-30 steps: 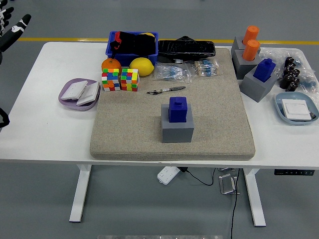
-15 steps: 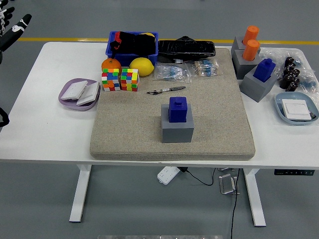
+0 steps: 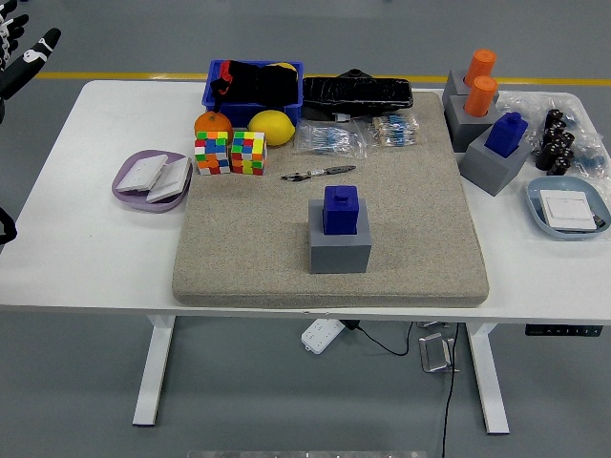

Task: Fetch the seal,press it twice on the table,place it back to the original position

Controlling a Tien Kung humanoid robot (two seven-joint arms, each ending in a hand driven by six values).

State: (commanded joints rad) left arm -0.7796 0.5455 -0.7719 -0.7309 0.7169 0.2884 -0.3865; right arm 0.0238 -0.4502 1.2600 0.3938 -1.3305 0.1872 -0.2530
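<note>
Right now I see the blue seal (image 3: 340,209) seated upright in its grey holder (image 3: 340,248) at the centre of the beige mat (image 3: 420,219). My left hand (image 3: 21,57) hovers at the upper left, fingers spread, gripping nothing; no right hand in frame. This fits either before fetching or after returning, so I can't name the step

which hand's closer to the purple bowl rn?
Left. Only the left hand shows, raised at the picture's top-left corner, up and left of the purple bowl. The right hand is out of view, so its distance can't be compared.
</note>
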